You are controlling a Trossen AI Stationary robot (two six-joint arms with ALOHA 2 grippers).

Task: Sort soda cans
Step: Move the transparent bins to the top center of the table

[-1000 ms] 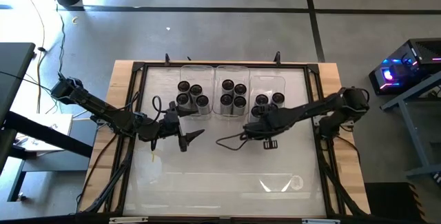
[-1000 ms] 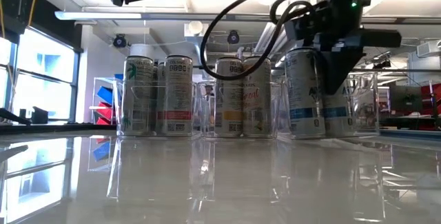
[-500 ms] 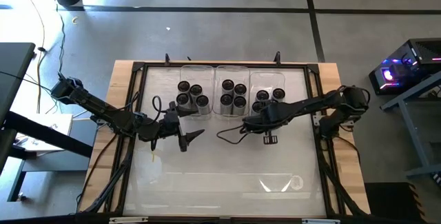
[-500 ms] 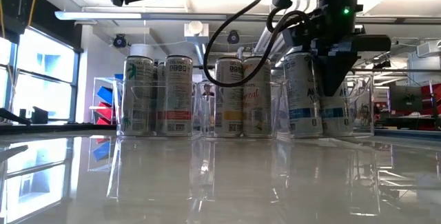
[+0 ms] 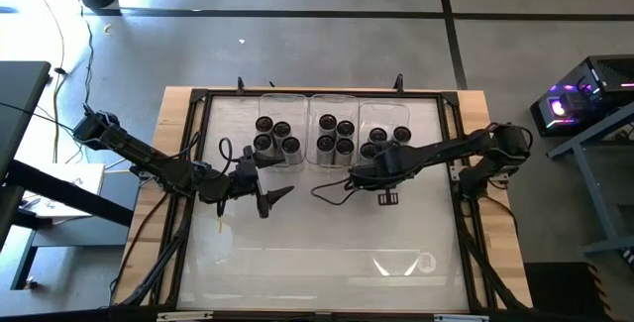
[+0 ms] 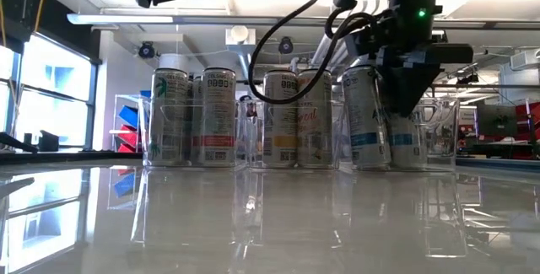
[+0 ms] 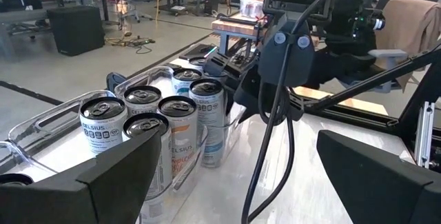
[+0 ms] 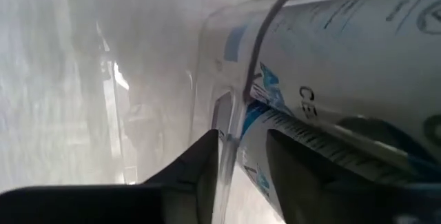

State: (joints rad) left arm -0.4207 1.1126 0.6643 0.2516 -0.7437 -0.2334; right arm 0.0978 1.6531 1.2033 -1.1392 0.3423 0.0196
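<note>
Judging by their look, the soda cans [image 5: 335,134] are thin-walled metal cylinders: stiff enough along their height but easy to dent if squeezed hard, smooth and somewhat slippery on the printed sides, and likely to tip since they are tall and narrow. They stand upright in three clear bins [image 5: 334,100] set side by side at the far end of the table [image 5: 327,233], four in the left one, four in the middle one and the rest in the right one. The right gripper [image 5: 369,170] is at the near edge of the right bin, with a blue-and-white can [image 6: 368,118] just in front of it; its wrist view shows the two fingers [image 8: 200,165] a little apart, with the bin's clear wall edge in the gap and the can's side just beyond, and whether they hold anything I cannot tell. A firm hold would best go across the middle of a can's side, fingers on opposite faces, with modest pressure. The left gripper [image 5: 276,198] hangs wide open and empty above the table, near the left bin.
</note>
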